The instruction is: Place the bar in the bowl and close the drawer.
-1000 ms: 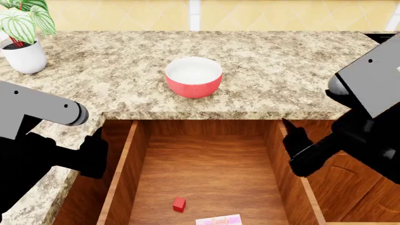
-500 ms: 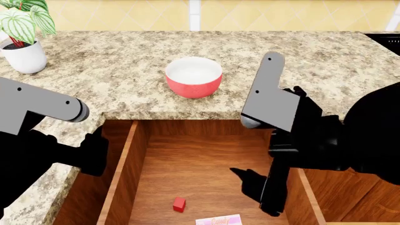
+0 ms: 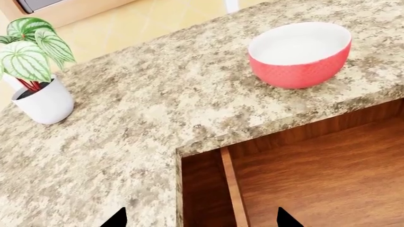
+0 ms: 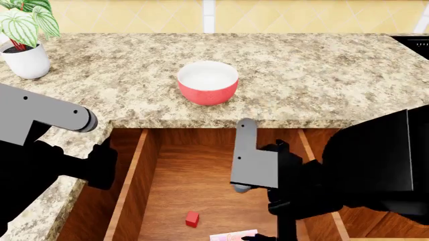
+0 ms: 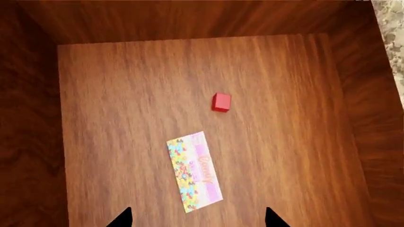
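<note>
Drawer (image 4: 221,186) stands wide open, one of it, with the right gripper (image 5: 197,217) spread and empty above its floor. One bowl (image 4: 208,82) waits empty on the counter (image 4: 322,75). One bar (image 5: 194,171) lies flat inside, ungrasped, near one red cube (image 5: 221,102). Nothing is done. The left gripper (image 3: 200,220) is spread, idle.

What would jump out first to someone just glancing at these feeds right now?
Probably the red round bowl with a white inside, standing alone on the speckled granite counter, empty. Below it gapes the open reddish-brown wooden drawer, where the pale pink speckled wrapped bar lies flat beside a tiny red cube. The right gripper hangs open above the bar.
</note>
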